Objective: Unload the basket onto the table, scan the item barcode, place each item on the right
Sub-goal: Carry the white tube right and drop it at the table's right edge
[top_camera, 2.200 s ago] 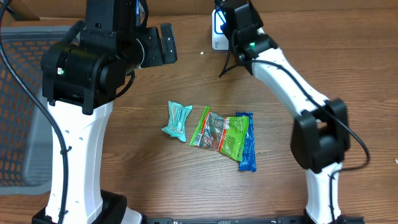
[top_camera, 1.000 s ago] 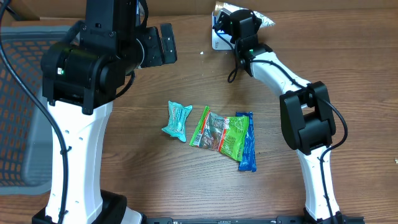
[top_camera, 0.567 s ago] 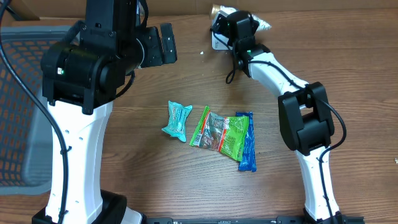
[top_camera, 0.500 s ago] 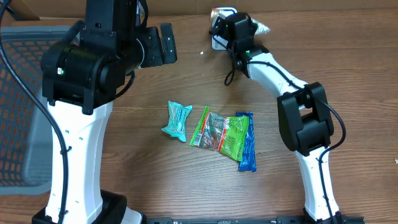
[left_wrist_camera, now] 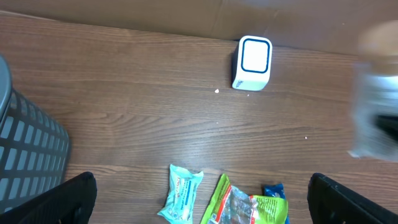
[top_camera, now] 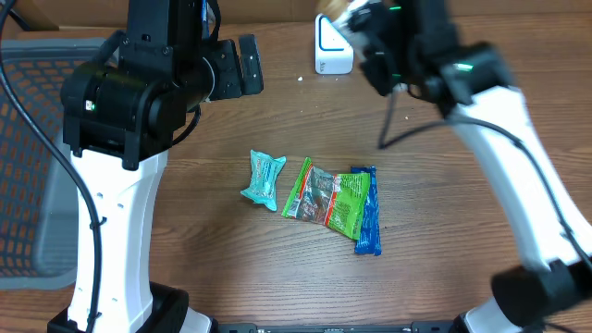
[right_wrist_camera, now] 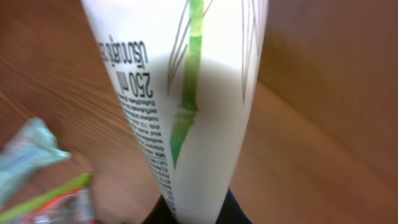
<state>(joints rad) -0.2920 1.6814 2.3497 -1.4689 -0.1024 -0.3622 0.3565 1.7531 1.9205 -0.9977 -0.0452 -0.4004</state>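
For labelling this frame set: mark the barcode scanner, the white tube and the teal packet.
barcode scanner (left_wrist_camera: 255,57): left wrist view, its white top face.
white tube (right_wrist_camera: 217,124): right wrist view, mid-body, right of the green stripe.
teal packet (top_camera: 264,178): overhead view, its middle.

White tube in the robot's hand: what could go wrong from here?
1. The right hand pinches the white tube by one end only, so the smooth tube could slip or swing loose.
2. Whether its barcode faces the scanner cannot be seen, so the scan may miss.
3. If dropped, the tube might land on the green packet and knock it aside.
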